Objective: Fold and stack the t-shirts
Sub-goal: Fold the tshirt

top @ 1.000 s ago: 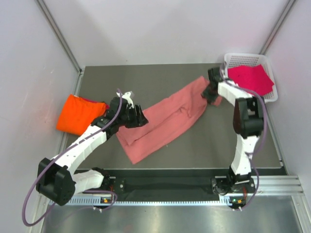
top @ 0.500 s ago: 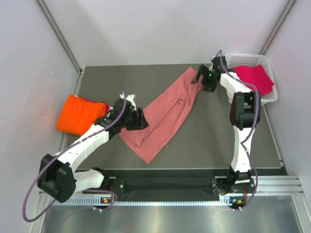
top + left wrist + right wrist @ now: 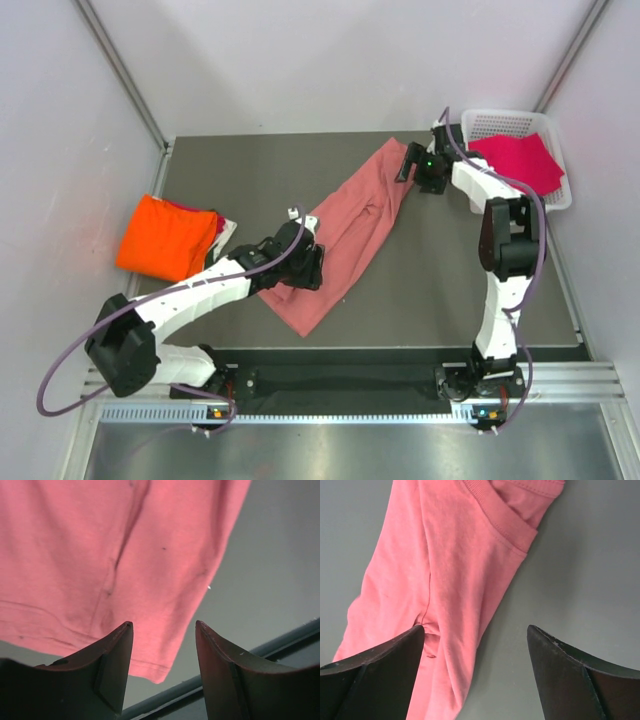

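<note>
More than three shirts in all, with two arms and one basket. Nearest the front edge of the bench [image 3: 450,260], the left hand [image 3: 312,268] sits over the near end of the salmon-pink t-shirt [image 3: 345,230]. In its own wrist view the left hand [image 3: 164,625] has its fingers apart, with nothing between them but the pink cloth [image 3: 100,540] lying below and its bottom corner just past the tips. The shirt is stretched out as one long strip running diagonally, its near corner close to the front edge around the middle and its other end up near the far edge, right of centre; a crease runs along its length. Off to the left edge, well apart from it, lies the bright orange t-shirt [image 3: 165,235], folded into a neat block, with a sliver of something else showing at its right side that I cannot make out. Further back, the right hand [image 3: 408,163] hangs over the far end of the pink shirt. From its wrist the right hand [image 3: 476,628] is spread wide, fingers clear of the cloth [image 3: 455,580], which shows a ribbed hem there. In the far right corner stands the white mesh basket [image 3: 500,122], and the magenta t-shirt [image 3: 515,160] lies flat inside it.
</note>
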Tool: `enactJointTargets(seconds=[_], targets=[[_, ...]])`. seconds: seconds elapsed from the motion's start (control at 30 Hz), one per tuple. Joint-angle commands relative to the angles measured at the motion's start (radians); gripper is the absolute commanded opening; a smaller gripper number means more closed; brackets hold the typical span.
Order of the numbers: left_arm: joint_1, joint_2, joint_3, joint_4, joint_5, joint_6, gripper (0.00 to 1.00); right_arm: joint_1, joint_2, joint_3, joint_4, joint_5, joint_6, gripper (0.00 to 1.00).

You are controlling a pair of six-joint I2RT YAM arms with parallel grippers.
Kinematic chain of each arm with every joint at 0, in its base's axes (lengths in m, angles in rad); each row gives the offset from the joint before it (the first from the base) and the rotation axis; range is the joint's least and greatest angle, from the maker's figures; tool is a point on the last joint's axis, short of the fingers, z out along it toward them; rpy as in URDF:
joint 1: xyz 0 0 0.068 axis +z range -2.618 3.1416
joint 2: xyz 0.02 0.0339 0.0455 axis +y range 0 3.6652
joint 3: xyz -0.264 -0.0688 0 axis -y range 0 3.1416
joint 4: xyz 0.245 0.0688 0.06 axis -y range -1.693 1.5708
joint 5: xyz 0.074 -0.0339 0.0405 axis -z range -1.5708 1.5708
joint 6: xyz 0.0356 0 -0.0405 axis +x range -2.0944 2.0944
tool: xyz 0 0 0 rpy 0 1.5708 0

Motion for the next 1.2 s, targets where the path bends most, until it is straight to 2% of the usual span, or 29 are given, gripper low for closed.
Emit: enactJointTargets(seconds=[0.0, 0.07, 0.23, 0.33, 0.37, 0.43, 0.57, 0.6, 0.67, 0.87, 0.9, 0.93, 1.0, 1.07, 1.17], targets=[[0.003, -0.034, 0.008, -0.02, -0.12, -0.012, 0.58, 0.035, -0.043, 0.001, 0.064, 0.069, -0.031, 0.84], [0.014, -0.034, 0.01, -0.025, -0.155, -0.027, 0.58, 0.046, -0.015, 0.033, 0.032, 0.096, -0.036, 0.84], [0.104, -0.018, 0.022, -0.033, -0.115, -0.039, 0.58, 0.063, 0.094, 0.141, -0.02, 0.139, -0.042, 0.81], [0.159, -0.05, 0.011, -0.02, -0.079, -0.038, 0.58, 0.061, 0.12, 0.15, -0.023, 0.183, -0.036, 0.66], [0.182, -0.066, 0.003, -0.013, -0.059, -0.036, 0.58, 0.06, 0.12, 0.141, -0.026, 0.194, -0.031, 0.57], [0.196, -0.073, 0.0, -0.008, -0.043, -0.033, 0.59, 0.054, 0.111, 0.123, -0.019, 0.206, -0.018, 0.52], [0.213, -0.063, 0.002, -0.013, -0.037, -0.029, 0.59, 0.019, 0.054, 0.002, 0.063, 0.199, 0.002, 0.33], [0.222, -0.057, 0.0, -0.013, -0.029, -0.029, 0.58, 0.014, 0.041, -0.009, 0.066, 0.198, 0.006, 0.22], [0.23, -0.055, -0.003, -0.002, -0.017, -0.032, 0.58, 0.0, 0.021, -0.055, 0.079, 0.198, 0.01, 0.15], [0.256, -0.052, -0.001, 0.013, -0.002, -0.039, 0.58, -0.001, -0.09, -0.132, 0.119, 0.235, 0.012, 0.18], [0.256, -0.053, -0.001, 0.012, -0.002, -0.041, 0.58, -0.006, -0.102, -0.156, 0.119, 0.24, 0.022, 0.21], [0.261, -0.055, -0.003, 0.018, -0.002, -0.041, 0.59, -0.014, -0.124, -0.17, 0.122, 0.241, 0.041, 0.32], [0.264, -0.057, -0.006, 0.022, 0.0, -0.039, 0.59, -0.015, -0.15, -0.213, 0.173, 0.228, 0.041, 0.62], [0.267, -0.05, 0.0, 0.023, 0.001, -0.038, 0.59, -0.001, -0.157, -0.215, 0.191, 0.229, 0.021, 0.65], [0.271, -0.047, 0.005, 0.019, 0.003, -0.036, 0.59, 0.025, -0.135, -0.137, 0.147, 0.243, -0.037, 0.61]])
